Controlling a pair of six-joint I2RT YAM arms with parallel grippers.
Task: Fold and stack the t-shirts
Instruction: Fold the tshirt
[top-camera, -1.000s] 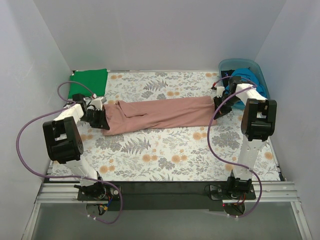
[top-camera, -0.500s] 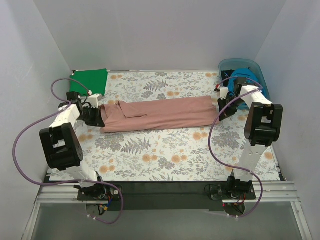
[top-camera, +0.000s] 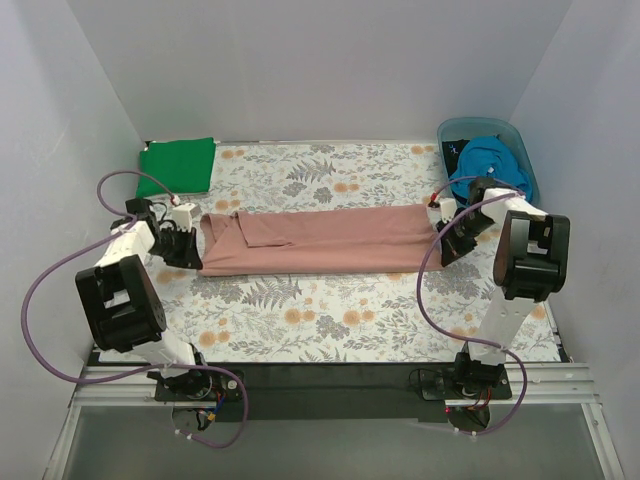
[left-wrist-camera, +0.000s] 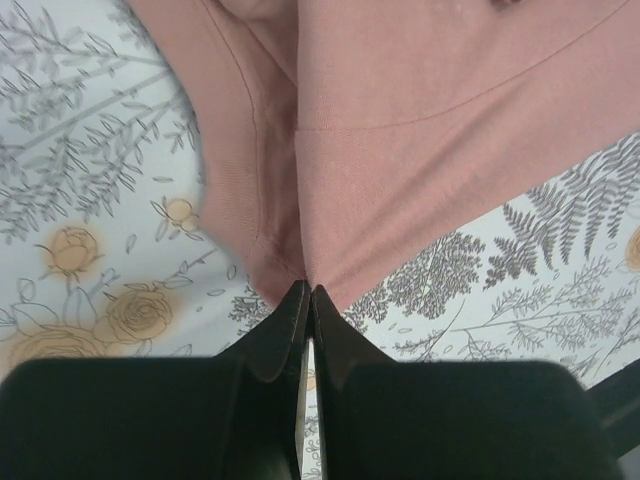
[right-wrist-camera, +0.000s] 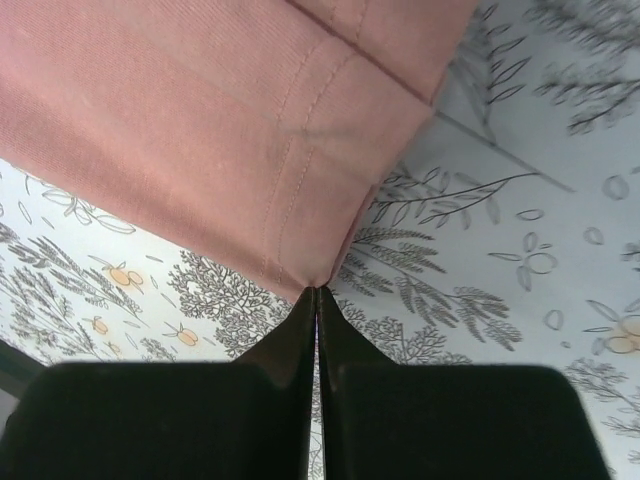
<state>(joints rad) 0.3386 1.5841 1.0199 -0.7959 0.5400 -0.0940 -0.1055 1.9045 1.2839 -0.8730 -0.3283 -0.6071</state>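
Observation:
The dusty pink t-shirt (top-camera: 320, 240) lies stretched in a long band across the table's middle. My left gripper (top-camera: 192, 262) is shut on its left near corner; the left wrist view shows the pink t-shirt (left-wrist-camera: 400, 150) pinched at my left gripper (left-wrist-camera: 307, 290). My right gripper (top-camera: 438, 258) is shut on its right near corner; the right wrist view shows the hemmed pink t-shirt (right-wrist-camera: 250, 130) pinched at my right gripper (right-wrist-camera: 318, 292). A folded green t-shirt (top-camera: 177, 165) lies at the back left. A blue t-shirt (top-camera: 488, 160) sits bunched in the teal tub (top-camera: 524, 158).
The floral table covering (top-camera: 330, 310) spreads under everything. White walls close in on the left, back and right. The teal tub stands at the back right corner, close behind my right arm. The purple cables loop beside both arms.
Both grippers have drawn the pink t-shirt's near edge toward the front and pulled outward. The shirt now lies flatter and wider than a second ago.

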